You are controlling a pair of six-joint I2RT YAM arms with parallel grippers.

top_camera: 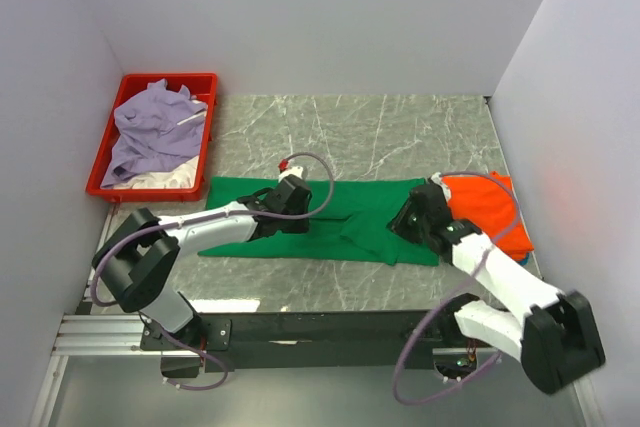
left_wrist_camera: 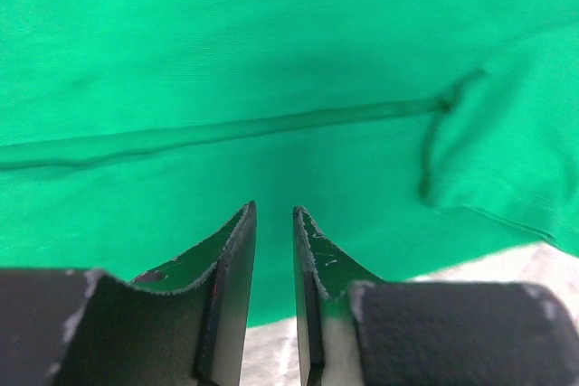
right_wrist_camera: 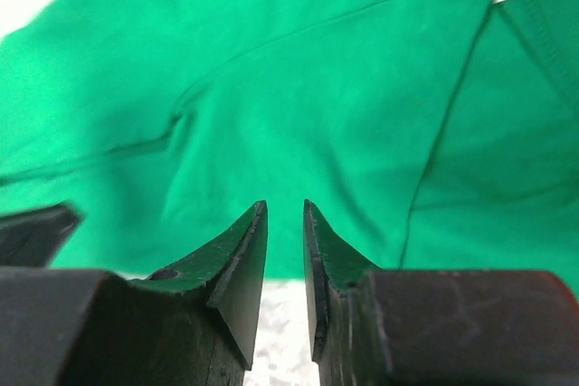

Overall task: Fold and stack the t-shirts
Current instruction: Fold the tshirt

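Across the middle of the marble table (top_camera: 380,127) lies the green t-shirt (top_camera: 350,217), spread flat as a long band running left to right. Both arms reach over its near edge.

From the left wrist camera, I see the left gripper (left_wrist_camera: 273,210) low over the green t-shirt (left_wrist_camera: 271,61), with its jaws only a slim gap apart. I can see nothing between them. A crease runs across the cloth ahead of the fingers, and a sleeve (left_wrist_camera: 507,151) lies to the right. From above, the left gripper (top_camera: 298,215) sits over the left half of the shirt.

The right gripper (right_wrist_camera: 285,205) looks the same: jaws slightly parted, nothing pinched that I can see, tips just over the hem of the green t-shirt (right_wrist_camera: 271,88). In the top view, the right gripper (top_camera: 403,224) is at the shirt's right end.

Just beyond the right gripper, an orange t-shirt (top_camera: 485,207) lies folded at the right side of the table, touching the green one's end. A red tray (top_camera: 170,77) stands at the far left corner. It holds a crumpled lavender t-shirt (top_camera: 150,132) with white cloth (top_camera: 160,179) under it.
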